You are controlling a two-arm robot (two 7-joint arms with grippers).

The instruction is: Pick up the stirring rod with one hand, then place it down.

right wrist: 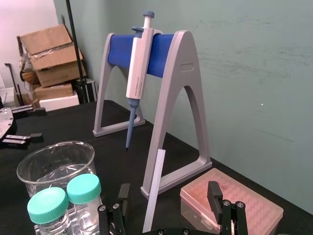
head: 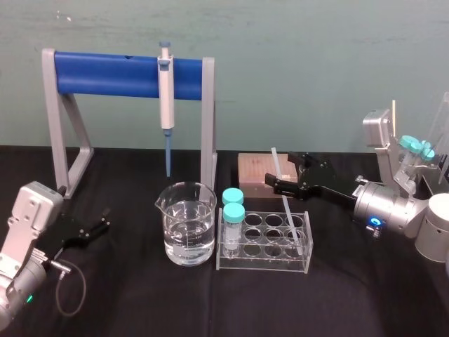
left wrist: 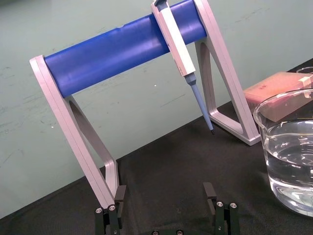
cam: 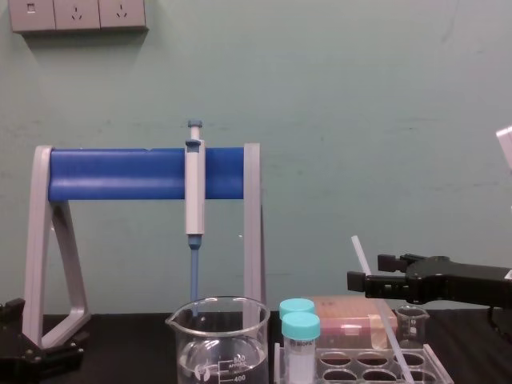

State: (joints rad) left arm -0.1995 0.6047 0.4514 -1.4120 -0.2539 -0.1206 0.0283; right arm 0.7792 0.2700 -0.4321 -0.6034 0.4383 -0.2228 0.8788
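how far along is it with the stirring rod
Done: nothing yet. The stirring rod leans in the tube rack, not lifted.
In hand: the right hand is open with one finger on each side of the rod, not closed on it.
Left: close, lift, then set it down.
The left hand sits open at the table's left.

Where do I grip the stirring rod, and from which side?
The bare upper length of the stirring rod, above the tube rack, from the robot's right: it leans with its foot in a well, and the open right gripper flanks it.
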